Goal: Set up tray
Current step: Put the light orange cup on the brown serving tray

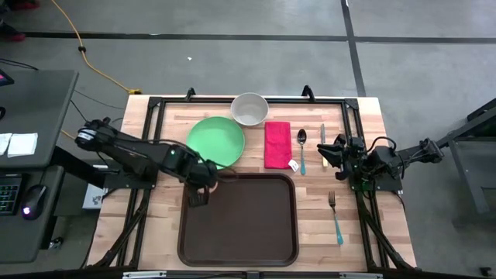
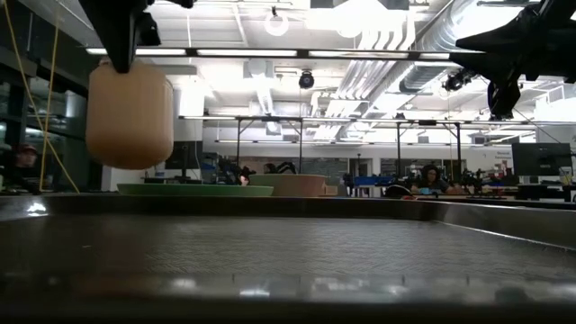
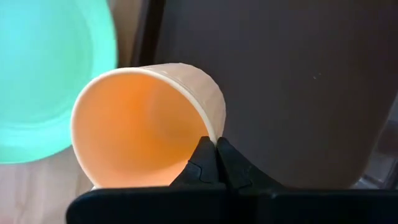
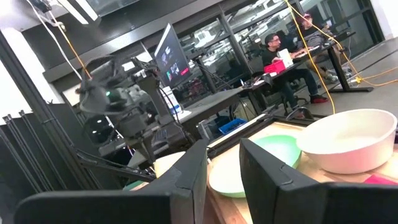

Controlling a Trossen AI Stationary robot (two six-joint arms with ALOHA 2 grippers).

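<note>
A pale orange cup (image 3: 143, 124) hangs from my left gripper (image 3: 215, 155), which is shut on it above the far left part of the dark brown tray (image 1: 240, 225). In the low view the cup (image 2: 130, 112) hangs mouth up over the tray floor (image 2: 360, 261). In the high view the left gripper (image 1: 200, 190) hides the cup. The green plate (image 1: 217, 139) lies on the table just beyond the tray. My right gripper (image 4: 224, 155) waits open at the table's right side (image 1: 325, 151), holding nothing. My left gripper pinches the cup's rim (image 3: 214, 138) with one finger inside the cup and one outside, on the wall. The fingers come from above, pointing steeply down. The cup hangs upright below them, lifted clear of the tray.
Beyond the tray lie a white bowl (image 1: 249, 108), a red napkin (image 1: 277, 145), a spoon (image 1: 301, 147) and a knife (image 1: 322, 139). A fork (image 1: 335, 217) lies right of the tray. A black metal frame (image 1: 155, 116) borders the tabletop.
</note>
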